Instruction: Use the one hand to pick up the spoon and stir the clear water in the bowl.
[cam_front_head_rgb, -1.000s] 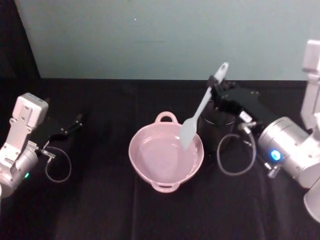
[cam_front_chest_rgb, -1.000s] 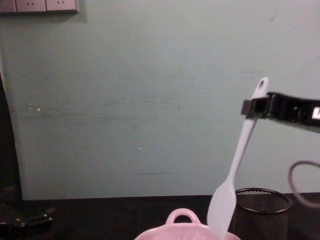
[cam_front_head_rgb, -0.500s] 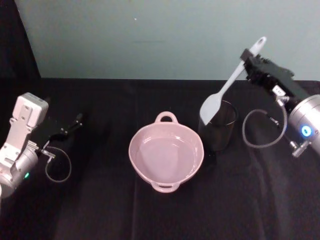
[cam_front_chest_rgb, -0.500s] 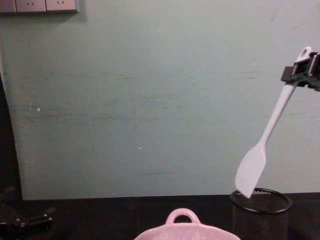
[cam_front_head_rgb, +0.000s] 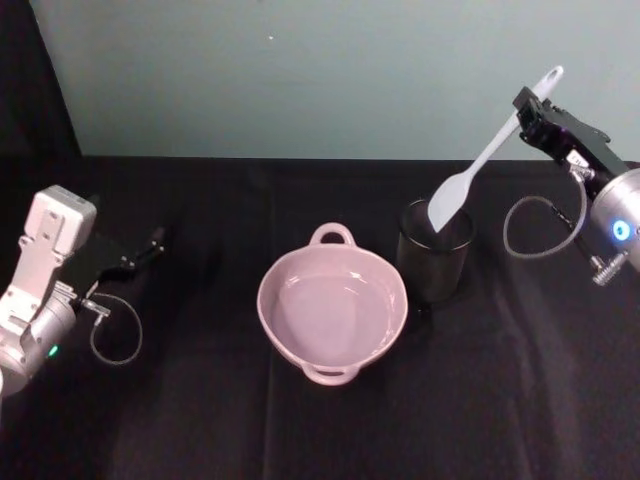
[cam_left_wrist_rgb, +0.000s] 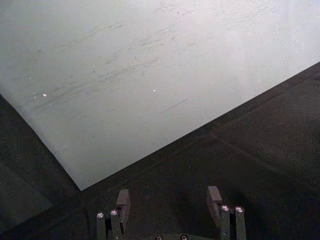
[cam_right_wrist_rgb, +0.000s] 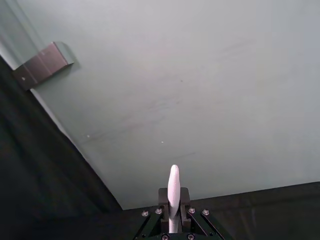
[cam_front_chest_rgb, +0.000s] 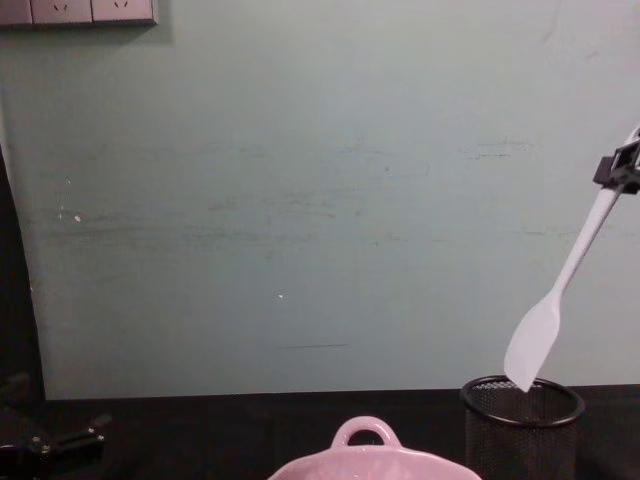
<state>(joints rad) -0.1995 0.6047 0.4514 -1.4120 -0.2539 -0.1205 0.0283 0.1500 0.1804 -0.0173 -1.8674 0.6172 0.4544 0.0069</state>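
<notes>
The bowl (cam_front_head_rgb: 263, 300) sits nearest, and nothing is dipping into its water. Well off to its left the left gripper (cam_front_head_rgb: 150, 243) lies idle, fingers spread and empty. Just behind and right of the bowl stands a mesh cup (cam_front_head_rgb: 436, 268). The spoon (cam_front_head_rgb: 490, 150) hangs tilted over the cup's mouth, blade down. Farther right and higher, the right gripper (cam_front_head_rgb: 528, 104) is clamped on the handle close to its hole end. The spoon looks light and smooth, the blade likely bendy. Pinched that far up, it may pivot while stirring.
</notes>
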